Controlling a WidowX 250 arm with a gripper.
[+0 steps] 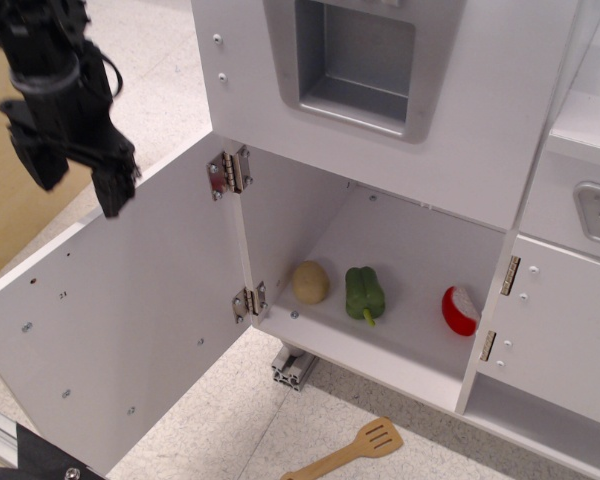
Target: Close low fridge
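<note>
The low fridge (pixel 380 270) stands open: its large white door (pixel 120 320) is swung out wide to the left on two metal hinges (pixel 230 170). I see the door's inner face; its handle is hidden. Inside lie a potato (pixel 310 282), a green pepper (pixel 364 294) and a red-and-white piece (pixel 460 310). My black gripper (pixel 75 180) hangs at the upper left, just above and behind the door's top edge, fingers pointing down, spread apart and empty.
The white panel with the grey recessed dispenser (pixel 355 65) is above the fridge. A smaller white cabinet door with brass hinges (pixel 560 330) is at the right. A wooden spatula (pixel 350 450) lies on the speckled floor. A wooden panel (pixel 10 210) is at the left.
</note>
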